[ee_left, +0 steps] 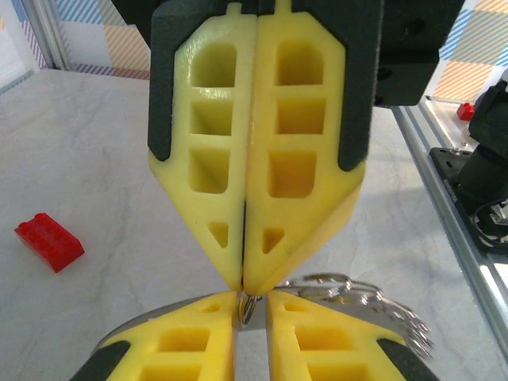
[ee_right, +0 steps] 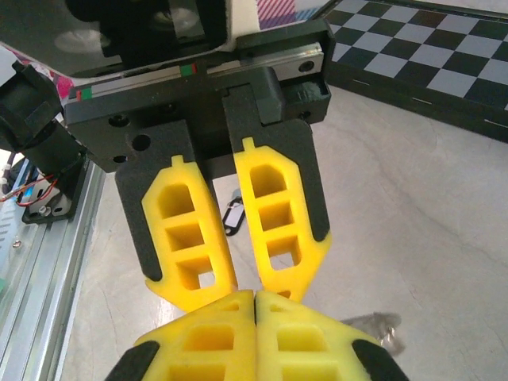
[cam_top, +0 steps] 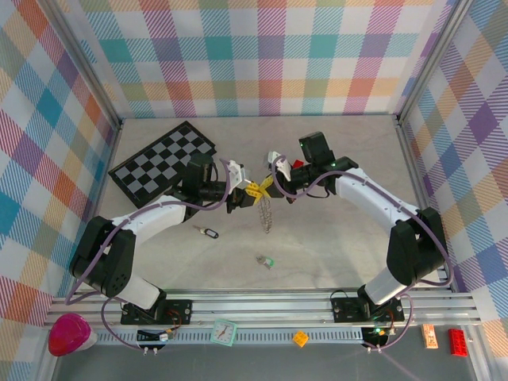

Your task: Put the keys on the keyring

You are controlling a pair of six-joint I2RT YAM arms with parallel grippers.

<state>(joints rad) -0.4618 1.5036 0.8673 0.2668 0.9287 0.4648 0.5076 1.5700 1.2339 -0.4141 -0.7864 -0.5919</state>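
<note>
The keyring point(cam_top: 267, 213), a silvery chain loop, hangs over the middle of the table from where both grippers meet. My right gripper point(cam_top: 262, 189) is shut on its small end ring point(ee_left: 248, 305), pinching it at the very fingertips point(ee_left: 262, 278). My left gripper point(ee_left: 252, 303) faces it tip to tip, jaws a narrow gap apart, with that ring inside the gap against one pad. The chain point(ee_left: 361, 292) trails to the front. The black-headed key point(cam_top: 208, 232) and the pale green-headed key point(cam_top: 264, 260) lie on the table below. The black one point(ee_right: 232, 216) shows between the left fingers.
A black-and-grey chequerboard point(cam_top: 163, 163) lies at the back left. A small red block point(cam_top: 298, 164) sits behind the right gripper, also seen as red block point(ee_left: 49, 240). The metal rail point(cam_top: 262, 305) runs along the near edge.
</note>
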